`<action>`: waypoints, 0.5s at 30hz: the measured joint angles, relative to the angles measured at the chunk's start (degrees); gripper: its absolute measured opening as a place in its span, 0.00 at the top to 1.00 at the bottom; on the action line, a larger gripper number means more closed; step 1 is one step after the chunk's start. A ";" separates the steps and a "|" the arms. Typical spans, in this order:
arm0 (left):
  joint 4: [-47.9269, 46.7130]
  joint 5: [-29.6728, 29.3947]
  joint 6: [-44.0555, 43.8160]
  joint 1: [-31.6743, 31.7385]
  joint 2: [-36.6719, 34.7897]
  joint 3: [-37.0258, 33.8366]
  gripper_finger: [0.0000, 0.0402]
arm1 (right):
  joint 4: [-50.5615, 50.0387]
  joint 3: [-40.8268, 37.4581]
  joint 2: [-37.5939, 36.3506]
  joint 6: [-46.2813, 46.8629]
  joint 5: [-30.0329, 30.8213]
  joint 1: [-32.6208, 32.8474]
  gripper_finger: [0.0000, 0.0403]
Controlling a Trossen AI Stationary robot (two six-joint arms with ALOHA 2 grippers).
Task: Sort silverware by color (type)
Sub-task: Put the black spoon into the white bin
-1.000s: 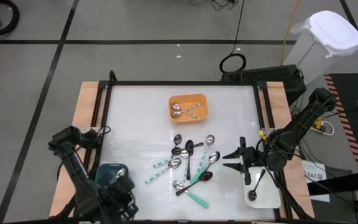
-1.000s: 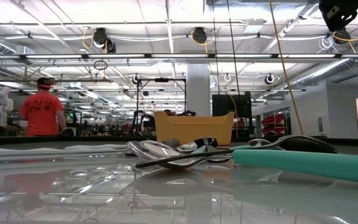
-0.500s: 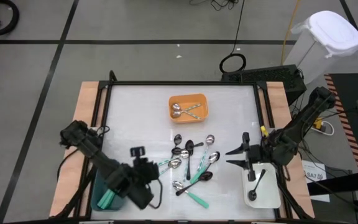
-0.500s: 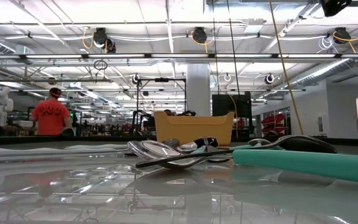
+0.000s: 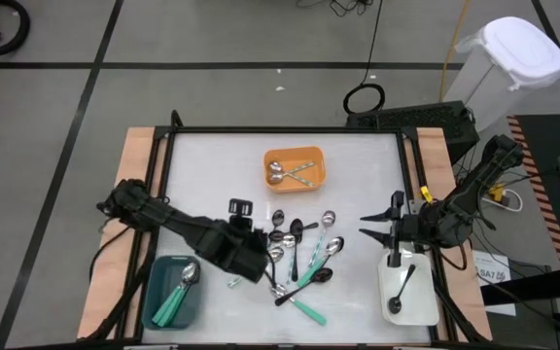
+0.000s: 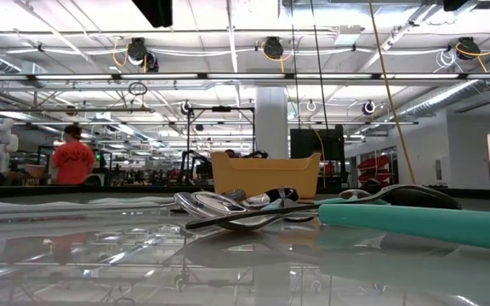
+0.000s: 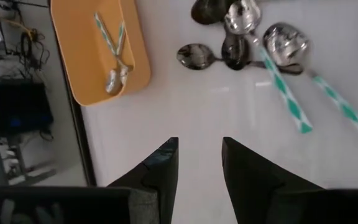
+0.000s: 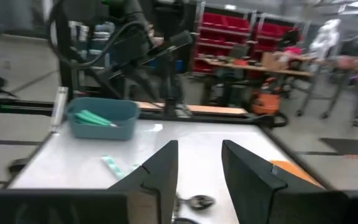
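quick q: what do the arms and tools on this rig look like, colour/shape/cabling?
Both arms are dark, near-black jointed links. The left tool and right tool each end in two black fingers, flat and tapering to angular tips. Dark cables run along the links; a yellow marking shows beside the right arm's wrist. No other markings are legible.

Robotics lab in a large industrial hall.

Open ceiling with strip lights and hanging black cable reels (image 6: 139, 53); square white column (image 6: 272, 123); grey floor marked with black tape lines (image 5: 86, 87); red parts-bin shelving (image 8: 219, 55) and cluttered workbenches beyond the table; a white humanoid robot figure (image 6: 0, 140); a person in a red shirt (image 6: 74, 159) far off.
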 joint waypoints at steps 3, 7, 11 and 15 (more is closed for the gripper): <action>0.16 0.00 0.22 2.06 0.13 -0.04 0.69 | 0.34 0.02 0.00 -1.01 0.51 -0.02 0.70; 5.54 1.91 4.20 4.58 -0.20 -2.16 0.70 | 0.31 0.02 0.02 0.70 0.33 -0.02 0.70; 13.22 8.40 11.24 6.32 -0.81 -4.28 0.76 | 0.30 0.02 0.13 3.90 0.08 -0.02 0.70; 17.34 12.14 12.49 8.14 -0.70 -7.01 0.83 | -0.15 0.01 0.57 5.28 -3.13 0.02 0.70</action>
